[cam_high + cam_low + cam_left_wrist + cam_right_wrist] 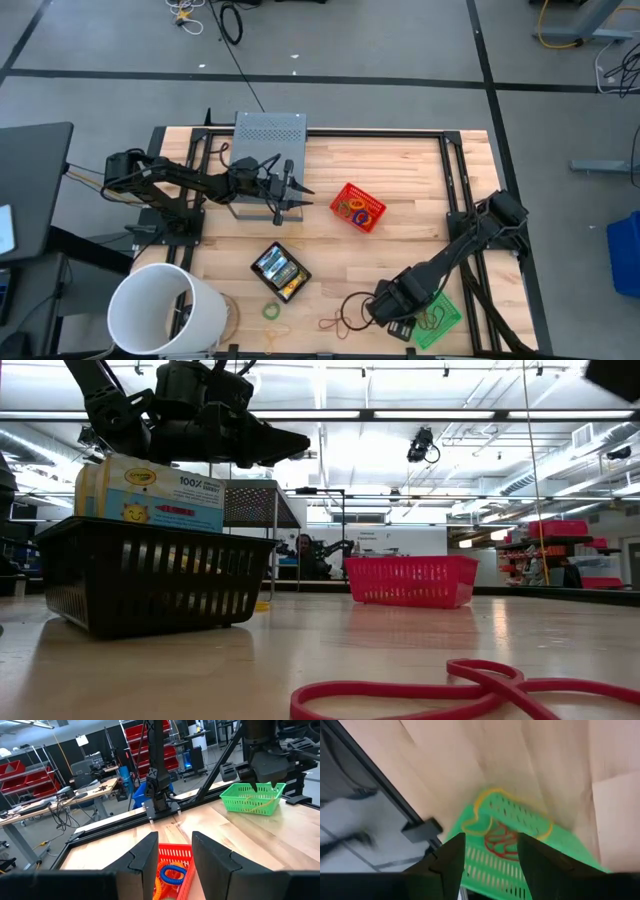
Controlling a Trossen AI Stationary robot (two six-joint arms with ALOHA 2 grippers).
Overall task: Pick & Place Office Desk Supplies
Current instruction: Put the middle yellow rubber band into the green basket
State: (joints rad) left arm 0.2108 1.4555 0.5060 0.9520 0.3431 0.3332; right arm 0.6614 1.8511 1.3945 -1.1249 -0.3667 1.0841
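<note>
A: Right wrist view: the right gripper (pixel 487 862) is hovering over the green basket (pixel 520 845), fingers parted and empty, rubber bands (pixel 501 840) lying inside.

B: Left gripper (pixel 175 857) is waiting open, empty, pointing toward the red basket (pixel 175 852). Loose bands (pixel 340 322) are lying near; it should descend squarely.

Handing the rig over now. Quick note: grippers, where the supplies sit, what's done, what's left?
Left gripper: open and empty, raised at the table's far side, pointing toward the red basket.
Right gripper: open and empty, just above the green basket at the near right edge.
Done: crayon boxes are in the black basket; coiled bands lie in the red basket; rubber bands lie in the green basket.
Left: loose bands on the table near the front edge, a red one, a green one, plus one or two more nearby.
</note>
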